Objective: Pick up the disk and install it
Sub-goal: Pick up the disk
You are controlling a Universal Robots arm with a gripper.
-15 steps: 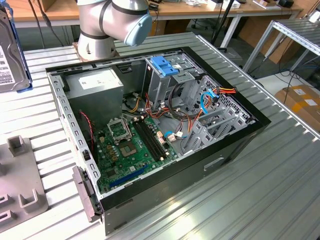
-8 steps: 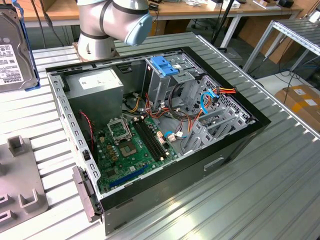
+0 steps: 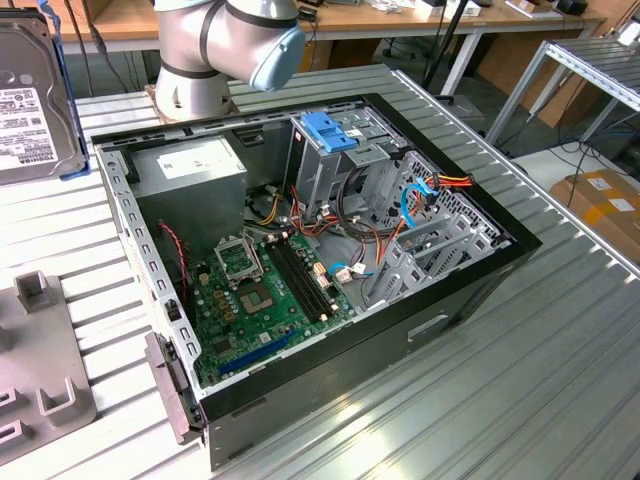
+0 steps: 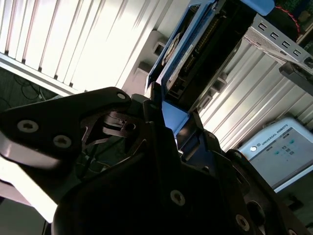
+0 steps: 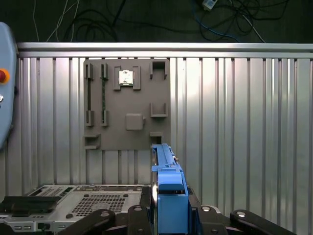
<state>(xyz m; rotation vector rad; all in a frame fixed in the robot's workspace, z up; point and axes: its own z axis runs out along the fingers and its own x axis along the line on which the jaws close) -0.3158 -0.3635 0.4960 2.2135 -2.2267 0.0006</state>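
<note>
The disk [image 3: 30, 100], a dark hard drive with a white label and a blue carrier edge, hangs in the air at the exterior view's far left, above the ribbed table. In the first wrist view the disk [image 5: 168, 188] stands edge-on, its blue carrier clamped between the black fingers of my gripper [image 5: 168, 218]. In the second wrist view the disk [image 4: 205, 49] juts out beyond the dark gripper [image 4: 168, 115], which is shut on its blue end. It is held off to the side of the open computer case [image 3: 470, 290], well apart from the drive cage [image 3: 345, 165].
The case holds a motherboard [image 3: 265, 290], a power supply [image 3: 190, 170], cables and a fixed blue bracket [image 3: 330, 130] on the cage. A grey fixture plate [image 5: 127, 105] lies on the table beside the case. A teach pendant [image 4: 279, 147] lies nearby. The arm's base [image 3: 200, 60] stands behind the case.
</note>
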